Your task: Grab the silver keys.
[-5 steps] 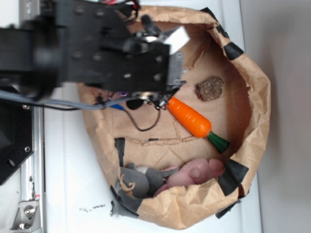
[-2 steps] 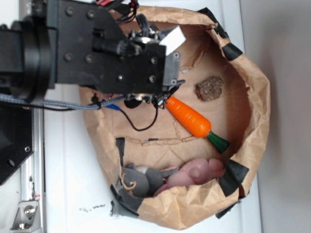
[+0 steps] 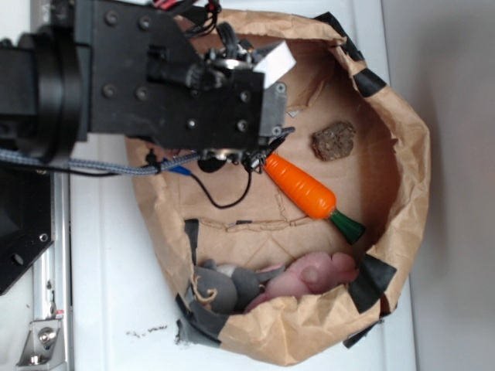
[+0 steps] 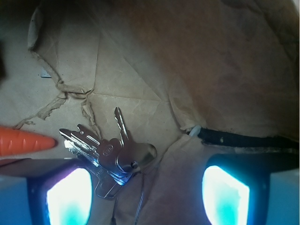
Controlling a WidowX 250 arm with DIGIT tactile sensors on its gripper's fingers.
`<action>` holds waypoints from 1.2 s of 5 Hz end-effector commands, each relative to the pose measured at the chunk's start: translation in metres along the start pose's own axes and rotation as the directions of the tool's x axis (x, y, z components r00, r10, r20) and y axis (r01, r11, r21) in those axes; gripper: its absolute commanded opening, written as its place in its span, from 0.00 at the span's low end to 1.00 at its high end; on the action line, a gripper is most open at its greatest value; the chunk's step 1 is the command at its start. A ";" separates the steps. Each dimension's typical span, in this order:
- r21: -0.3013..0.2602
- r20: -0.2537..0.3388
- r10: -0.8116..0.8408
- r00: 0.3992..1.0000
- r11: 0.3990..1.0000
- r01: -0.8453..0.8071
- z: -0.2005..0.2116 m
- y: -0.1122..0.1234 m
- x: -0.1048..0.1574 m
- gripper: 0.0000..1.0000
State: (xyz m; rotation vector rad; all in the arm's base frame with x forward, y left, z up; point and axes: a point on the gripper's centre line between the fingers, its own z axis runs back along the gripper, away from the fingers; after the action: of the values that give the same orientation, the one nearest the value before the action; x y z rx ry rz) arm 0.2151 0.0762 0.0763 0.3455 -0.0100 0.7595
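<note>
Hand spread wide, empty, hovering low over brown paper. Keys lying flat at lower left of wrist frame, beside the left finger, blades fanned toward upper left. Carrot tip just beyond them.

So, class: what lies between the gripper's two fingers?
In the wrist view, the keys lie beside one finger; from them to the other finger there is only bare brown paper.

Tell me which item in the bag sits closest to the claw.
The bunch of shiny silver metal keys, lying between the open claw fingers. The orange plastic carrot is off to one side, outside them.
</note>
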 end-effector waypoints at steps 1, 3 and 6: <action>-0.104 -0.019 -0.069 0.997 0.992 0.067 -0.016 0.025 -0.008 1.00; -0.149 -0.052 -0.119 0.991 0.983 0.111 -0.020 0.022 -0.011 1.00; -0.159 -0.045 -0.102 0.994 0.983 0.094 -0.023 0.008 -0.013 1.00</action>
State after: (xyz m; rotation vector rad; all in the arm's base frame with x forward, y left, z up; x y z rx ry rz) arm 0.2019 0.0631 0.0480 0.1724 0.0151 0.6565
